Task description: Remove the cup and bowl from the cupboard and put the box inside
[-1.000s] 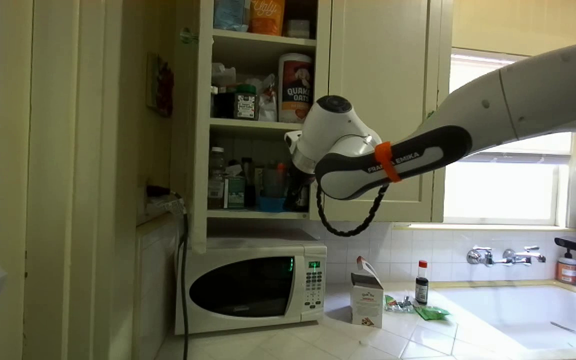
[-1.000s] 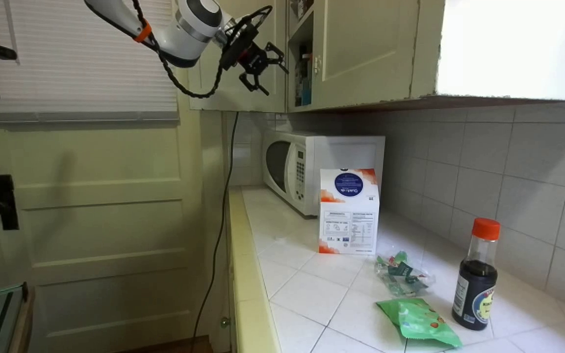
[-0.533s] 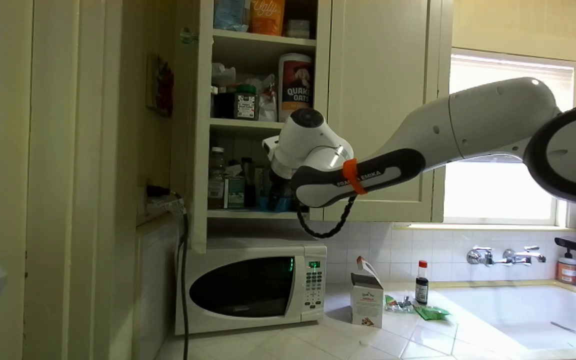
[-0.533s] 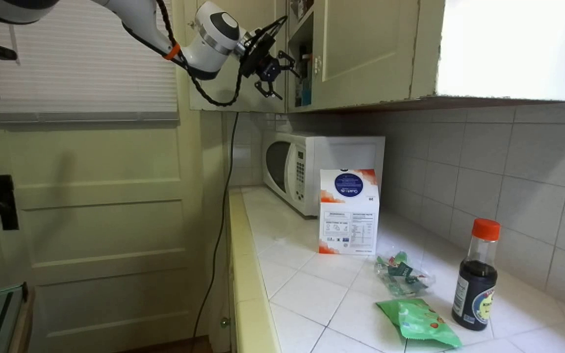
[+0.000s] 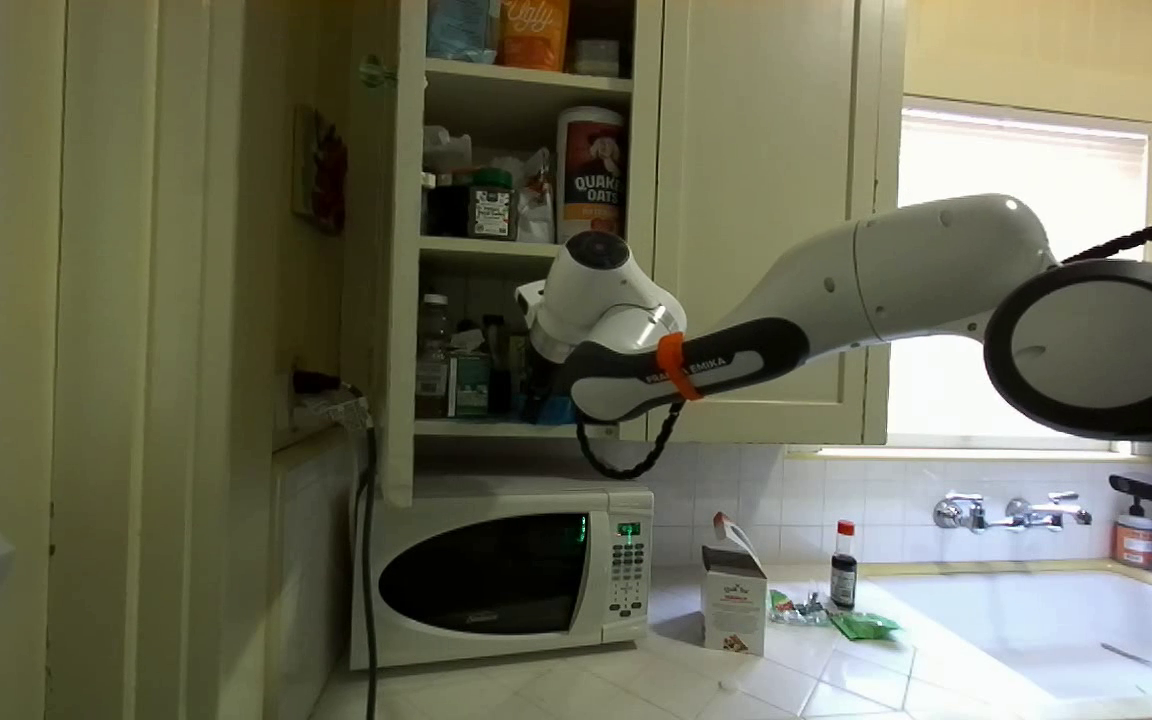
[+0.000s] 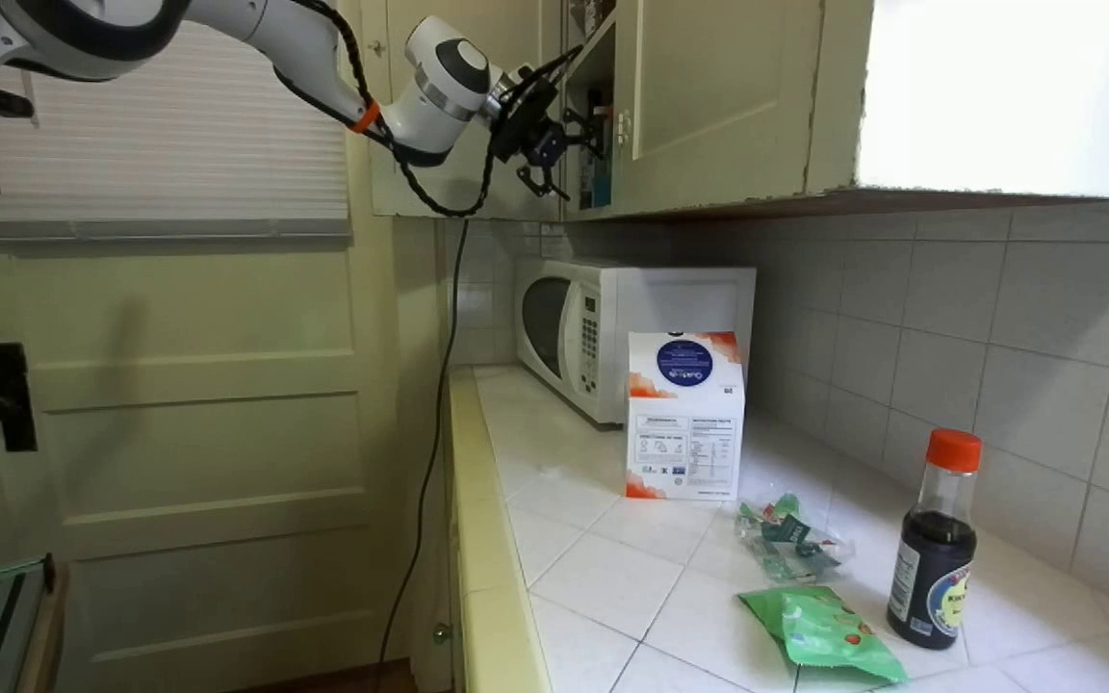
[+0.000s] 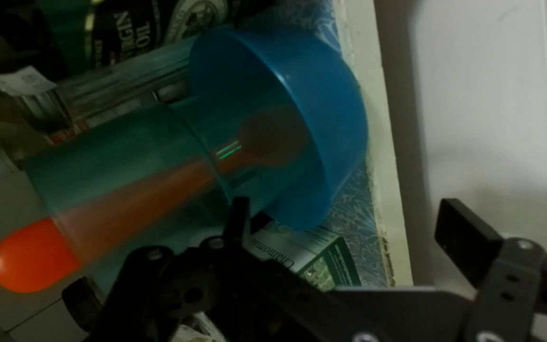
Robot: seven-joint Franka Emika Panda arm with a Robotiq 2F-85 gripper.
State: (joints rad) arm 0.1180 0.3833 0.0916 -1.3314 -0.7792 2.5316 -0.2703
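Observation:
The blue bowl [image 7: 335,104] stands on the lowest shelf of the open cupboard [image 5: 644,150]; it also shows partly behind the gripper in an exterior view [image 5: 556,410]. A translucent teal cup [image 7: 126,128] with an orange utensil [image 7: 31,256] in it stands in the bowl. My gripper [image 7: 349,218] is open with nothing between its fingers. In the wrist view one finger overlaps the cup's side near the bowl; the other is beyond the shelf's front edge. Contact cannot be told. In an exterior view the gripper [image 6: 581,173] is at the cupboard opening. The white box [image 6: 684,433] stands on the counter.
A green Chamomile box [image 7: 302,256] and a dark oil container [image 7: 126,33] flank the bowl. The shelf edge [image 7: 378,142] is close. The microwave [image 5: 496,580] is below. A red-capped bottle [image 6: 935,549] and green packet [image 6: 824,630] lie near the box. The left cupboard door stands open.
The arm has moved toward the cupboard and slightly down, bringing the open gripper to the bowl's shelf. The box and counter items have not moved.

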